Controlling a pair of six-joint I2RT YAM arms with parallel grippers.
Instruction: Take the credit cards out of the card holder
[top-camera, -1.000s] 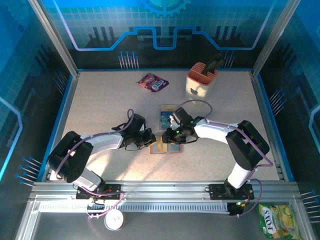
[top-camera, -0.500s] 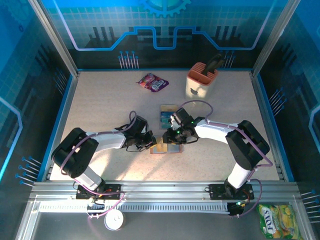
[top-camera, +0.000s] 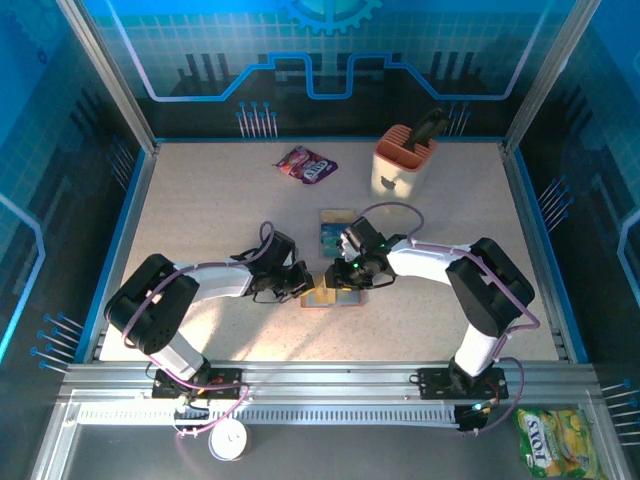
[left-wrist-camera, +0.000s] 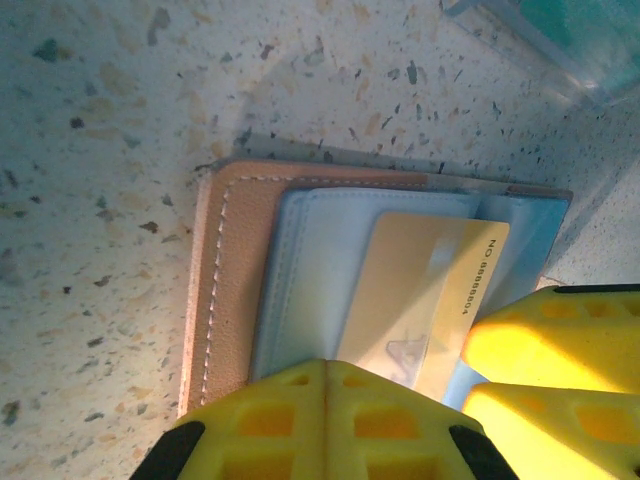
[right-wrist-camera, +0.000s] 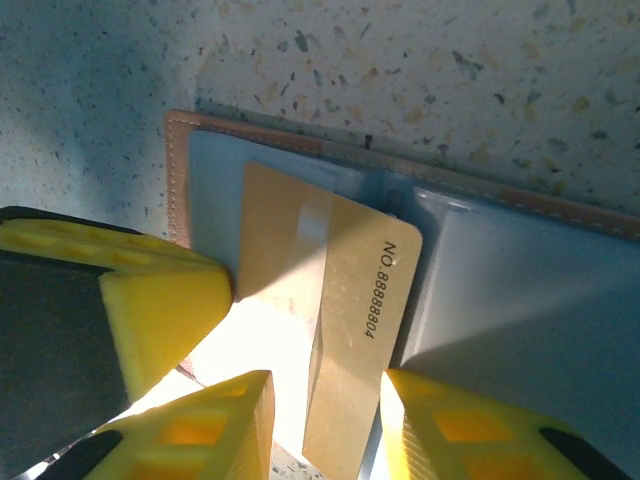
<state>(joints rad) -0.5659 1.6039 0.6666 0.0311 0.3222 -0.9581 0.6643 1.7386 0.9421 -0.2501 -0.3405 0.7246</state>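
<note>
Holder (left-wrist-camera: 238, 290) lies open and flat mid-table, between the arms. Left gripper (left-wrist-camera: 325, 400) is closed and empty, and looks pressed on the holder's edge: pin it firmly. Right gripper (right-wrist-camera: 325, 432) is part-open astride the tan card (right-wrist-camera: 300, 260), which is partly out of its pocket. Can't tell if it bites. Pull straight along the pocket, low, no twist.
</note>
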